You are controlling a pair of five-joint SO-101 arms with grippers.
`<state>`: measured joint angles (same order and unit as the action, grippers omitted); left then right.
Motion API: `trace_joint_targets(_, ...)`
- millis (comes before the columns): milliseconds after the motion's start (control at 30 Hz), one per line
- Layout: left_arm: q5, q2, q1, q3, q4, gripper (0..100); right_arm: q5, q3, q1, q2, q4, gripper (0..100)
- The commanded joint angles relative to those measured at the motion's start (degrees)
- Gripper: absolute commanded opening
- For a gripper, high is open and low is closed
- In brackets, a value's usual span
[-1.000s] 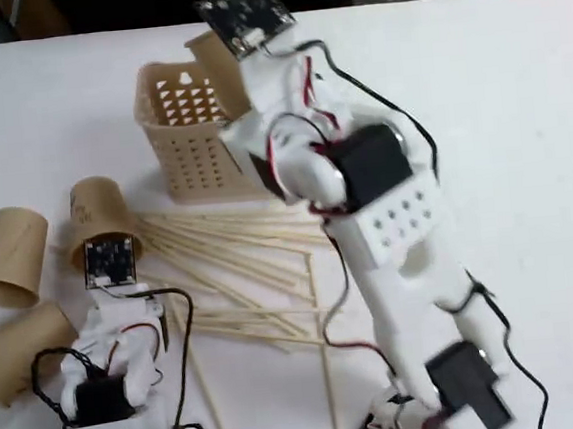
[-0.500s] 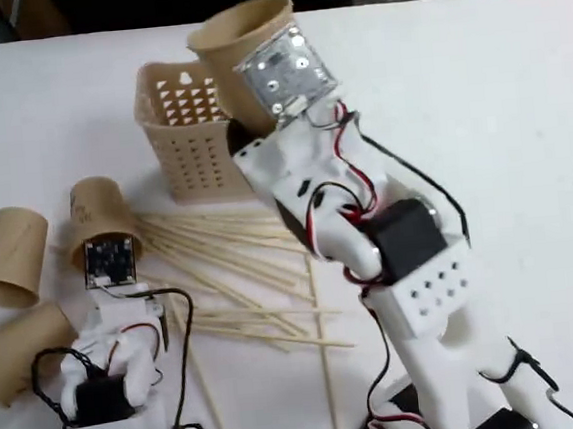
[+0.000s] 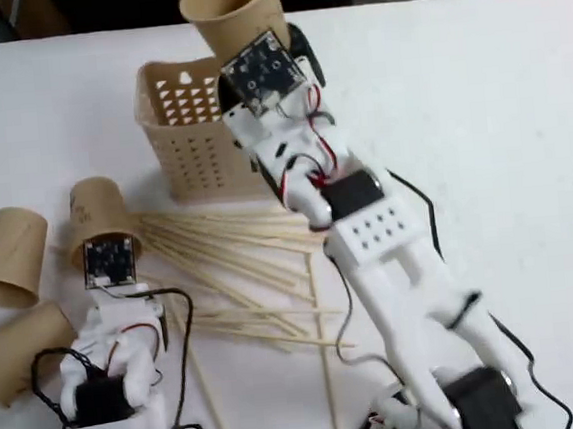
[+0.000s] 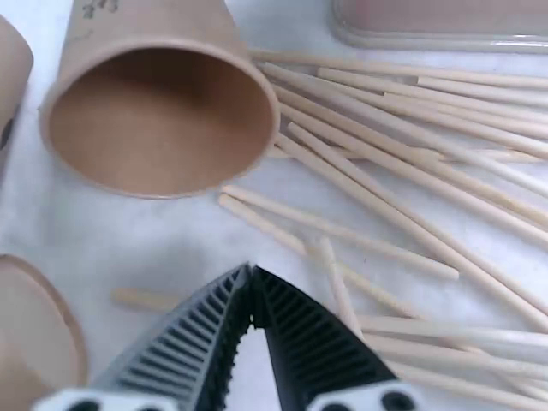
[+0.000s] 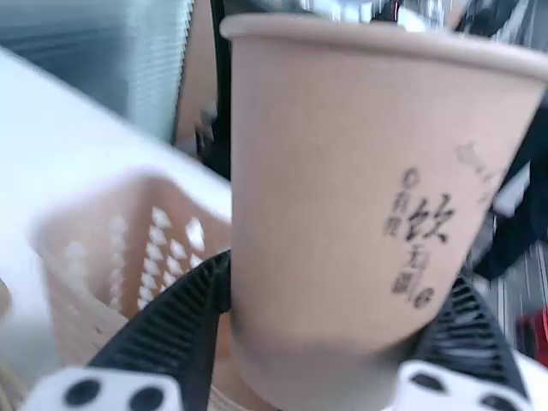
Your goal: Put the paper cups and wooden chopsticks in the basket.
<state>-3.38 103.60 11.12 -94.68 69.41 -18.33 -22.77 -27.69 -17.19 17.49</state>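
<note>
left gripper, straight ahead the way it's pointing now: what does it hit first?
Likely the loose chopsticks lying just ahead of the left gripper, then the open mouth of the paper cup on its side. Height above the table is unclear; passing higher, it would meet the cup first.
</note>
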Motion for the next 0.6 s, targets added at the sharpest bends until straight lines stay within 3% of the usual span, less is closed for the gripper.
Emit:
trace_joint_targets(0,-0.53,-0.04,0.75,0.53,-0.79,2,-0.62,3.69,1.63,3.74,-1.71,26.9)
trace_joint_targets(167,-0.53,-0.04,0.75,0.53,-0.79,2,5.01,3.96,1.27,4.62,-1.27,28.6)
trace_joint_targets(367,-0.53,-0.04,0.75,0.53,-0.79,2,15.38,4.31,1.19,4.62,4.88,43.3)
trace_joint_targets(567,-0.53,-0.04,0.75,0.53,-0.79,2,17.76,4.31,-1.54,1.45,8.66,44.4)
